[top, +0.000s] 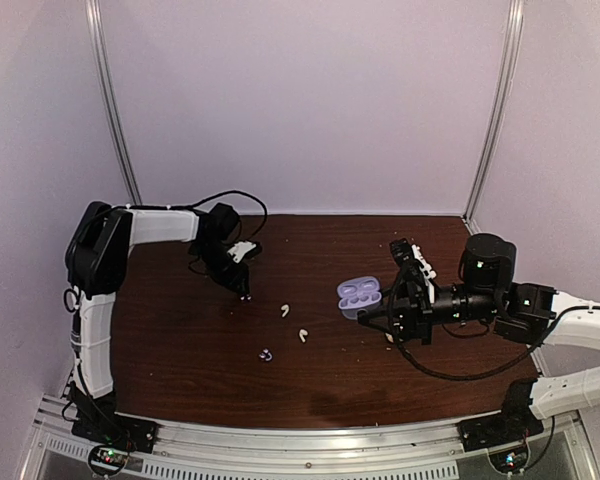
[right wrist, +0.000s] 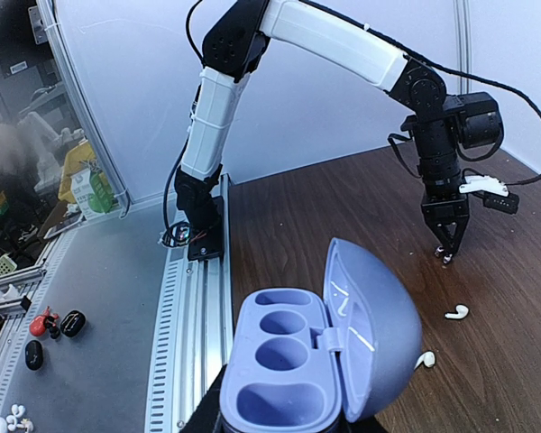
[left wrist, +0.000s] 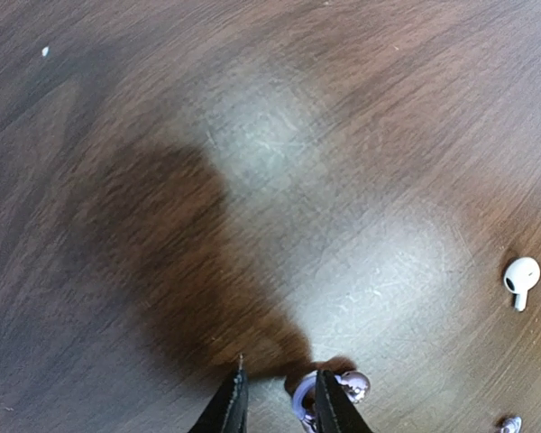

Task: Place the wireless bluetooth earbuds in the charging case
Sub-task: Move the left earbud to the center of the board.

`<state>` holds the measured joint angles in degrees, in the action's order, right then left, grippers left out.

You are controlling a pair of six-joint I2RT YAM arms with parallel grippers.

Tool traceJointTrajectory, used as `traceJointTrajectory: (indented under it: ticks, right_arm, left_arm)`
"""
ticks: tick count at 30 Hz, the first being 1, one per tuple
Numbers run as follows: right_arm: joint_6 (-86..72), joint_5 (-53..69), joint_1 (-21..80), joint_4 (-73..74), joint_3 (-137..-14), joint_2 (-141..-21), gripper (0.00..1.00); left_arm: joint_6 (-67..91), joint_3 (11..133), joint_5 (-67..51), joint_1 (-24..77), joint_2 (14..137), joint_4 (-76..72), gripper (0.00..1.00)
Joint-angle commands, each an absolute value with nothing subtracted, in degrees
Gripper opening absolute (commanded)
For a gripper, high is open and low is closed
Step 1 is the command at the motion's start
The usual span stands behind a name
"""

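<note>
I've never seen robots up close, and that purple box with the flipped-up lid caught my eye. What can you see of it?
The charging case is a pale lilac shell of smooth plastic. Its domed lid stands open, showing rounded wells in the base, those visible empty. It sits at the tip of the right gripper, which appears to clamp it, right of the middle of the table. The earbuds lie apart from it. It is held above the wood.

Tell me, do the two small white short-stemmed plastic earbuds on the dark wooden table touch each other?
Apart. The top external view shows a strip of bare table between the farther white earbud and the nearer white earbud.
</note>
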<state>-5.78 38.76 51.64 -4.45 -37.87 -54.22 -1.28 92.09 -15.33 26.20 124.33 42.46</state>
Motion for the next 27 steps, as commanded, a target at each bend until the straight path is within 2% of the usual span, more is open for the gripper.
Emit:
traceJointTrajectory:
  ticks: [1, 13, 23, 27]
  right_arm:
    - [-5.36, 38.33, 51.35, -5.10, -38.25, -53.35, 0.00]
    - [-5.33, 38.33, 51.33, -5.02, -38.20, -53.36, 0.00]
    - [-5.28, 38.15, 51.33, -4.97, -38.16, -53.29, 0.00]
    - [-5.27, 38.07, 51.28, -5.05, -37.97, -53.24, 0.00]
  left_arm:
    - [-1.57, 89.59, -17.06, 26.37, 122.61, 42.37, 0.28]
    - [-0.46, 84.20, -18.41, 26.59, 119.60, 40.61, 0.37]
    - [-0.18, 80.62, -19.57, 27.69, 118.86, 38.67, 0.34]
    - [1.56, 78.94, -19.32, 29.28, 118.59, 37.63, 0.29]
